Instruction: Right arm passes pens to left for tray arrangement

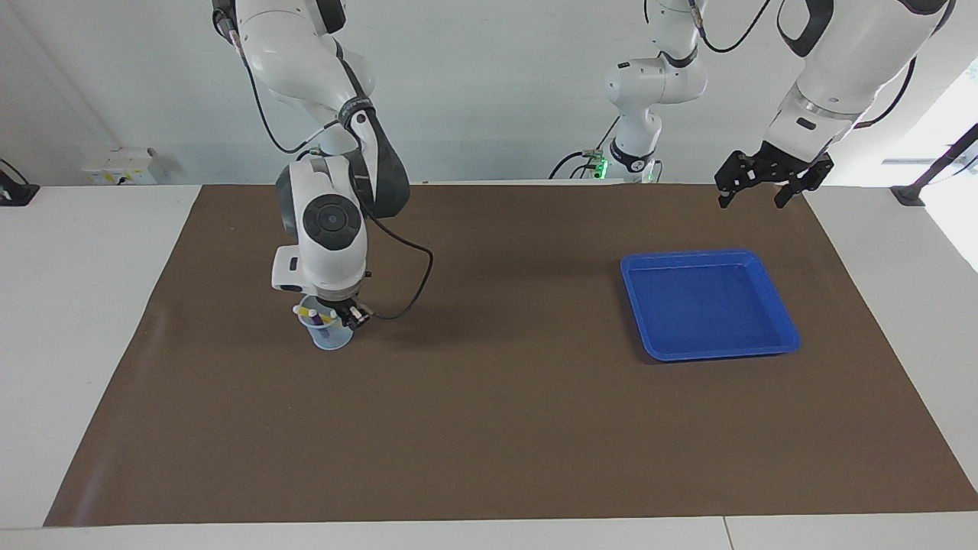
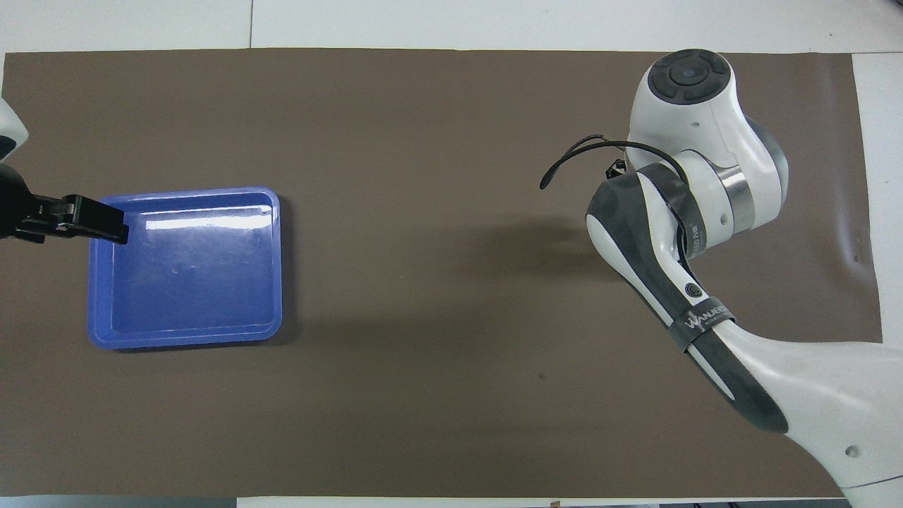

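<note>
A small translucent pale-blue cup (image 1: 330, 338) stands on the brown mat toward the right arm's end of the table. The pens (image 1: 324, 318) stand in it; yellow and purple barrels and a whitish tip show. My right gripper (image 1: 341, 314) slants down at the cup's mouth, among the pens. In the overhead view the right arm's wrist hides cup and pens. The blue tray (image 1: 707, 305) (image 2: 187, 275) lies empty toward the left arm's end. My left gripper (image 1: 752, 198) moves open through the air, over the tray's outer edge in the overhead view, where one finger (image 2: 95, 219) shows.
The brown mat (image 1: 489, 428) covers most of the white table. A black cable (image 1: 412, 283) loops from the right wrist over the mat beside the cup. A third white arm's base (image 1: 634, 145) stands at the robots' edge. A white box (image 1: 118, 166) sits off the mat.
</note>
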Motion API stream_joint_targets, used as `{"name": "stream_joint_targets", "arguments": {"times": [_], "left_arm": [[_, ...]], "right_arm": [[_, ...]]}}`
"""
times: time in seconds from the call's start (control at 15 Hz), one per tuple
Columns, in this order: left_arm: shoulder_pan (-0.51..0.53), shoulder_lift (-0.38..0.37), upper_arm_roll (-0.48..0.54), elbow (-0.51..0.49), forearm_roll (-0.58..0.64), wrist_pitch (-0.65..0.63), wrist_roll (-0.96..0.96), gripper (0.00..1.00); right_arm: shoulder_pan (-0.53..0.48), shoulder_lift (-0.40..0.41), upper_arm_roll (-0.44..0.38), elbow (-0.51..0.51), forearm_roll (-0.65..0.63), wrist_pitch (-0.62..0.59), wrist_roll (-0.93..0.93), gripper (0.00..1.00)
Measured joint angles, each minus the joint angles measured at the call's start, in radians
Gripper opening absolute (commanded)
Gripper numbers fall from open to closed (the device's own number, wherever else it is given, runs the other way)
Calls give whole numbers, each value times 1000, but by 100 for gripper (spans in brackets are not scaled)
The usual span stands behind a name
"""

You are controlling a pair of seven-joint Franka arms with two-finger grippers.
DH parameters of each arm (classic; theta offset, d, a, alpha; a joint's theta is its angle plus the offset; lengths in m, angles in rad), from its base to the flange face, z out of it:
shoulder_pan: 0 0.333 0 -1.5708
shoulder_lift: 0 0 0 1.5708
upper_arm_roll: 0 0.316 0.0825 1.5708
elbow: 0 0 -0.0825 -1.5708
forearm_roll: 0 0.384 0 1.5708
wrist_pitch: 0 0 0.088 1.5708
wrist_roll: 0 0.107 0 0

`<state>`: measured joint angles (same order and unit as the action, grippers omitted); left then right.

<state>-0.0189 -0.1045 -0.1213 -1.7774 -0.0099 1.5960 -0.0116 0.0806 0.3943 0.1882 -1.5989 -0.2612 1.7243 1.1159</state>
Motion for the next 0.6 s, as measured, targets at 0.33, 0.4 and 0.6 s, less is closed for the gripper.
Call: {"name": "stream_joint_targets", "arguments": {"times": [0.33,0.4,0.6], "left_arm": [[-91,-99,-5,-227,-89,224,-135,100],[-118,-102,-5,-257,-116,286,-210,100],[-179,-91,-7,-307,-162,430,-410,100]], "right_arm": [[-5,0,0,0,0,0,2,33],[-6,0,0,0,0,0,2,24],[-6,-1,-1,2,-4,-1,2,0]]}}
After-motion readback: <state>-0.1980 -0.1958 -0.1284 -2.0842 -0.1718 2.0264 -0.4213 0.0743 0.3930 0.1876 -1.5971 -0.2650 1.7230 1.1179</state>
